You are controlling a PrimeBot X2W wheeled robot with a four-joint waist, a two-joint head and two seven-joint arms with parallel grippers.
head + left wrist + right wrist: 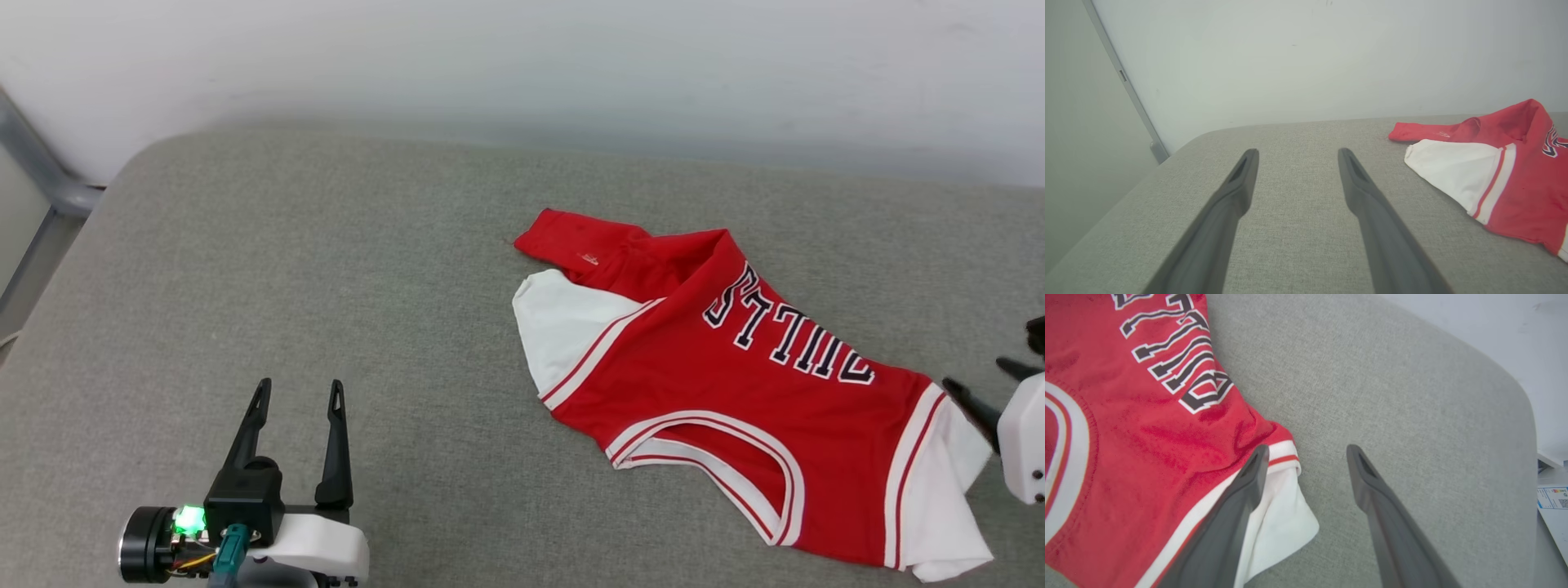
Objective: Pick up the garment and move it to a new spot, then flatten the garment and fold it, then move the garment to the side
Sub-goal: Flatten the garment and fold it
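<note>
The garment [718, 376] is a red jersey T-shirt with white sleeves and black lettering, lying crumpled on the grey cushion [326, 269], right of centre. Its left sleeve and red body [1506, 179] show at the right of the left wrist view. My right gripper [984, 384] stands open at the right edge, just beside the garment's white right sleeve [1282, 522]. One of its fingers [1241, 498] hangs over that sleeve and nothing is gripped. My left gripper [298, 392] stands open over bare cushion at the lower left, well away from the garment.
A white wall [522, 65] runs behind the cushion. A grey metal frame [41, 180] stands past the cushion's rounded left corner. Beyond the cushion's right edge lies a sheet of paper [1553, 506]. Bare cushion stretches left of the garment.
</note>
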